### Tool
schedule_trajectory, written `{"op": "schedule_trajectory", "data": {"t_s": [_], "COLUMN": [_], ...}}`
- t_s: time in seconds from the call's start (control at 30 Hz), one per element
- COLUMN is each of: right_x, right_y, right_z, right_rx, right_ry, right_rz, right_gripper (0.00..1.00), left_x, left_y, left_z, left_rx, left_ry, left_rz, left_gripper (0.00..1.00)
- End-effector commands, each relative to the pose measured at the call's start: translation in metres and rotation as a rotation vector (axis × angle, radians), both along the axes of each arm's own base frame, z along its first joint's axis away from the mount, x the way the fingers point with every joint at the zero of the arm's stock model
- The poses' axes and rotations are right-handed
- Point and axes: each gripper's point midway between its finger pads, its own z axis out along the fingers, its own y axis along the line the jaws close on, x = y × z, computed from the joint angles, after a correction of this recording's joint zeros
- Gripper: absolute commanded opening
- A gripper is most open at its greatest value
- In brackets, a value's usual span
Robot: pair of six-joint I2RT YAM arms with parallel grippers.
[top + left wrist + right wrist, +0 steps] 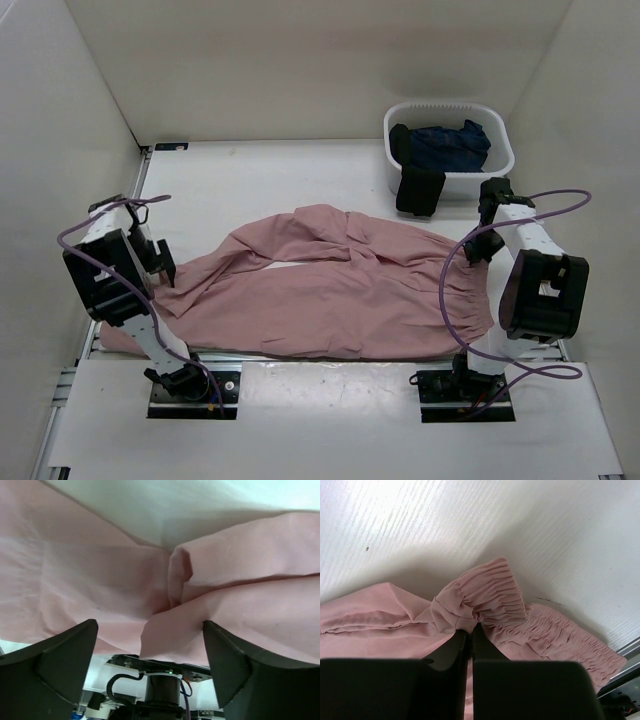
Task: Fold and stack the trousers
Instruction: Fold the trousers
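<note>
1 pair of trousers (330,290), dusty pink, lay spread across the counter (250,180) between both arms, waistband to the right, legs to the left. Left jaws stood spread wide over a leg fold, gripping nothing. Right jaws were pressed together, pinching the gathered waistband (490,592). 1 white bin (500,160), far right, held dark garments (450,145).

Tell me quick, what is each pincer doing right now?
Left pincer: open, holding nothing, over the trousers.
Right pincer: closed, pinching the trousers' gathered waistband.
</note>
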Motion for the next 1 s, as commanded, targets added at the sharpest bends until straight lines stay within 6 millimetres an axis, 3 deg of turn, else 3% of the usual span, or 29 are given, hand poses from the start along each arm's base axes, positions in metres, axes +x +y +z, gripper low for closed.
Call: {"op": "schedule_trajectory", "data": {"t_s": [0.0,0.1,0.13,0.23,0.27,0.33,0.43,0.53,0.57,0.6,0.63,0.67,0.7,0.77,0.83,0.87,0.9,0.93,0.97], "right_x": [-0.003,-0.001,-0.001,0.005,0.005,0.008,0.017,0.044,0.047,0.055,0.071,0.073,0.079,0.081,0.073,0.067,0.065,0.058,0.050], "right_y": [-0.007,-0.007,-0.007,-0.010,-0.010,-0.010,-0.009,-0.008,-0.007,-0.008,-0.010,-0.010,-0.012,-0.015,-0.016,-0.015,-0.015,-0.014,-0.013], "right_z": [0.009,0.011,0.011,0.014,0.014,0.017,0.019,0.033,0.030,0.037,0.054,0.059,0.066,0.075,0.077,0.075,0.072,0.070,0.057], "right_rx": [-0.039,-0.039,-0.039,-0.049,-0.049,-0.050,-0.037,-0.023,-0.009,-0.010,-0.017,-0.019,-0.031,-0.047,-0.058,-0.059,-0.059,-0.058,-0.054], "right_ry": [0.003,0.003,0.003,-0.008,-0.008,-0.019,-0.030,-0.083,-0.057,-0.069,-0.117,-0.113,-0.135,-0.158,-0.159,-0.147,-0.149,-0.143,-0.109], "right_rz": [0.007,0.007,0.007,0.004,0.004,0.004,0.007,0.012,0.015,0.015,0.015,0.025,0.022,0.027,0.024,0.033,0.033,0.033,0.034], "right_gripper": [0.00,0.00,0.00,0.00,0.00,0.00,0.00,0.00,0.00,0.00,0.00,0.00,0.00,0.00,0.00,0.00,0.00,0.00,0.00], "left_x": [-0.012,-0.020,-0.022,-0.034,-0.034,-0.023,0.016,0.086,0.123,0.144,0.168,0.193,0.205,0.209,0.202,0.186,0.164,0.157,0.143], "left_y": [-0.016,-0.024,-0.027,-0.027,-0.027,-0.017,-0.001,0.033,0.049,0.057,0.058,0.074,0.075,0.076,0.075,0.069,0.061,0.059,0.053], "left_z": [0.005,0.001,0.002,0.001,0.001,0.003,0.026,0.072,0.103,0.124,0.147,0.190,0.211,0.239,0.235,0.246,0.189,0.175,0.155], "left_rx": [-0.044,-0.074,-0.089,-0.094,-0.094,-0.057,-0.004,0.148,0.218,0.260,0.286,0.364,0.398,0.455,0.469,0.481,0.431,0.432,0.418], "left_ry": [0.000,0.014,0.021,0.061,0.061,0.010,-0.131,-0.328,-0.426,-0.485,-0.558,-0.659,-0.710,-0.773,-0.780,-0.811,-0.685,-0.687,-0.653], "left_rz": [-0.007,-0.004,-0.003,0.006,0.006,0.014,0.011,-0.020,-0.028,-0.032,-0.048,-0.036,-0.041,-0.037,-0.032,-0.029,-0.040,-0.040,-0.043], "left_gripper": [0.89,0.63,0.47,0.19,0.14,0.14,0.14,0.14,0.14,0.14,0.14,0.14,0.14,0.14,0.14,0.14,0.14,0.14,0.14]}}
